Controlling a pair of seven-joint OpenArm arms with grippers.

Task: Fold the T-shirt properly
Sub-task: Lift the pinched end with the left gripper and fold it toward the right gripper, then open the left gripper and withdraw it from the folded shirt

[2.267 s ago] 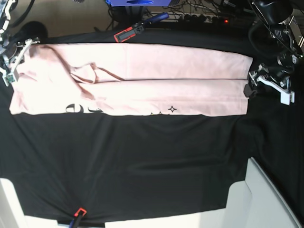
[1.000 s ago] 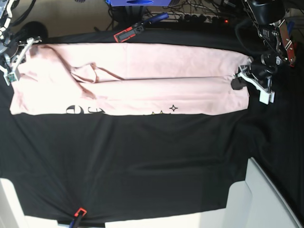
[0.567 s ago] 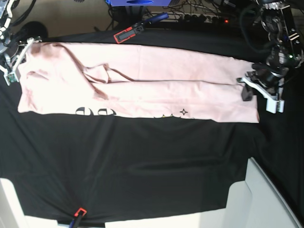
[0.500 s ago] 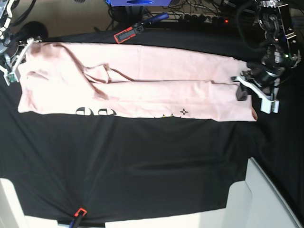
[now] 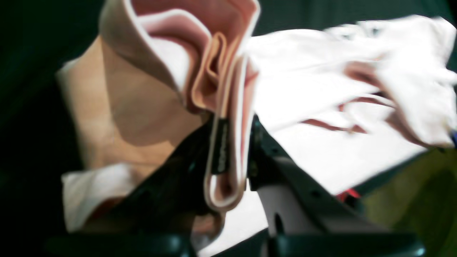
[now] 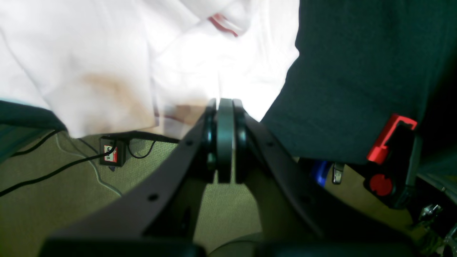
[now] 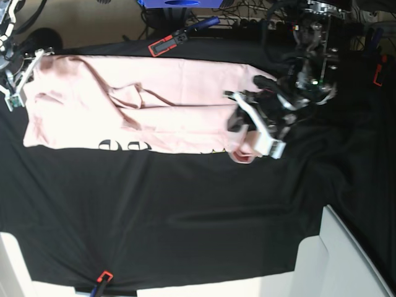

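The pale pink T-shirt [image 7: 124, 117] lies in a long folded band across the back of the black table cloth [image 7: 185, 210], black lettering along its near edge. My left gripper [image 7: 250, 139] is shut on the shirt's right end and holds it lifted over the band. In the left wrist view the left gripper [image 5: 230, 150] pinches several bunched layers of the T-shirt [image 5: 321, 71]. My right gripper [image 7: 17, 80] is at the shirt's far left corner. In the right wrist view the right gripper [image 6: 225, 114] is shut, tips at the edge of the T-shirt [image 6: 107, 53]; pinched cloth does not show.
A red-and-black clamp [image 7: 166, 43] grips the cloth at the back edge and another clamp [image 7: 102, 277] at the front edge. Cables and a power strip [image 7: 266, 23] lie behind the table. A white panel [image 7: 346, 260] stands at the front right.
My left gripper has risen and swung left from the table's right end, carrying the shirt's right end over the band. The right gripper has stayed put.
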